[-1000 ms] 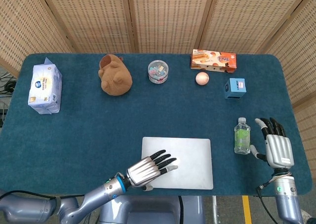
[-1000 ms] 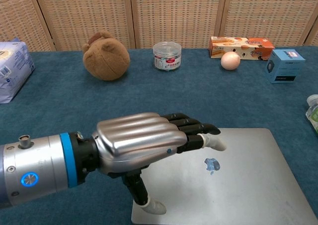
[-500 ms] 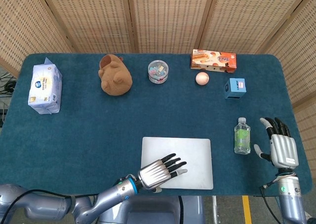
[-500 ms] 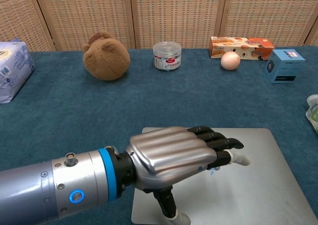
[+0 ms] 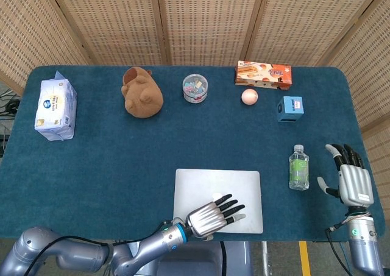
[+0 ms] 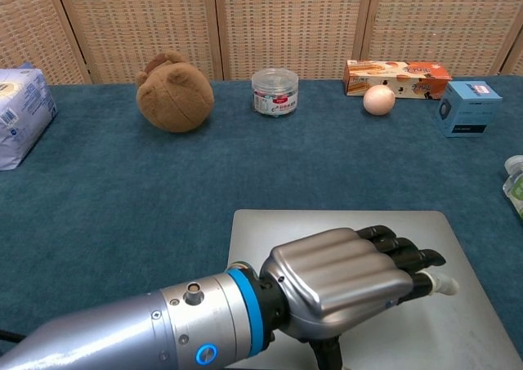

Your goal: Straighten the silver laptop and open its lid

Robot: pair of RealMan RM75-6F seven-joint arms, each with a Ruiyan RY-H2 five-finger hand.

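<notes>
We found the silver laptop, lid down and its long axis running left to right, lying directly beneath our left hand, which hovered empty with fingers outstretched near its front edge, far closer than our open right hand.

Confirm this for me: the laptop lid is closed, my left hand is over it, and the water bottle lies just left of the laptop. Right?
Not quite. In the head view the water bottle lies right of the silver laptop, near the right hand. The lid is closed and the left hand is over it.
</notes>
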